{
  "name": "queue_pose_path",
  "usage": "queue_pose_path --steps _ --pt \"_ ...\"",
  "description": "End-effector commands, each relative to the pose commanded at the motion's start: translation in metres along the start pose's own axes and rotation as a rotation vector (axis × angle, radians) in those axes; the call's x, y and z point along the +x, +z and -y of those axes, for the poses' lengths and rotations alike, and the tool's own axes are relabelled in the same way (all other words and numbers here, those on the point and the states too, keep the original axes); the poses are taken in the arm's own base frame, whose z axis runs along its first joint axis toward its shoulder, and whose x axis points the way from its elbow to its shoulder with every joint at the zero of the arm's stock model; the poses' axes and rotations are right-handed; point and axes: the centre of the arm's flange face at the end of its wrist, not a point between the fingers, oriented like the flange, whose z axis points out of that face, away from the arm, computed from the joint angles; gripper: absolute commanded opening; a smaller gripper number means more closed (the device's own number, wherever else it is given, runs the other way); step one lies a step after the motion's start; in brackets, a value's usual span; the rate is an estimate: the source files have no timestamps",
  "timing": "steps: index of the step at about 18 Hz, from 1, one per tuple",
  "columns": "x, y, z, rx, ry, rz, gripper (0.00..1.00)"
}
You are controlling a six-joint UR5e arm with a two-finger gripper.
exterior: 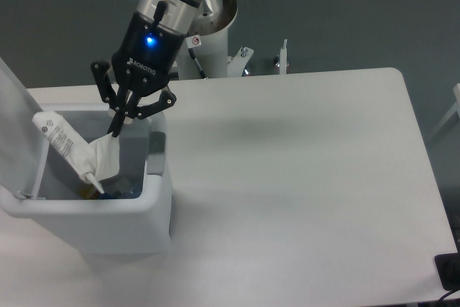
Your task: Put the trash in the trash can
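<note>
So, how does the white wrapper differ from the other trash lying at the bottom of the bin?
The wrapper is white with print, while the bottom trash shows blue and yellow. The wrapper hangs from the gripper fingers, above the bin floor; the bottom trash lies on it. The wrapper is plainly seen; the bottom trash is mostly hidden by the trash can wall. Both are within the bin's opening.

trash can (154, 210) mouth open, lid (14, 127) upright

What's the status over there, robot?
Tool shut on white wrapper, hanging over the open trash can. Wrapper not dropped yet. Bottle already at the can's bottom. Nothing blocking.
</note>
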Motion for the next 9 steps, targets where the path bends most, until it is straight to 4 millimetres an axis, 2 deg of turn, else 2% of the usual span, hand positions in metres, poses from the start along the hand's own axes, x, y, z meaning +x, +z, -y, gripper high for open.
queue_pose_path --steps 1,6,9 --pt "0.001 0.002 0.001 -0.002 0.014 -0.004 0.83" --pt "0.001 0.003 0.004 0.008 0.047 -0.023 0.87" --pt "-0.009 -0.001 0.013 0.02 0.053 -0.01 0.9"
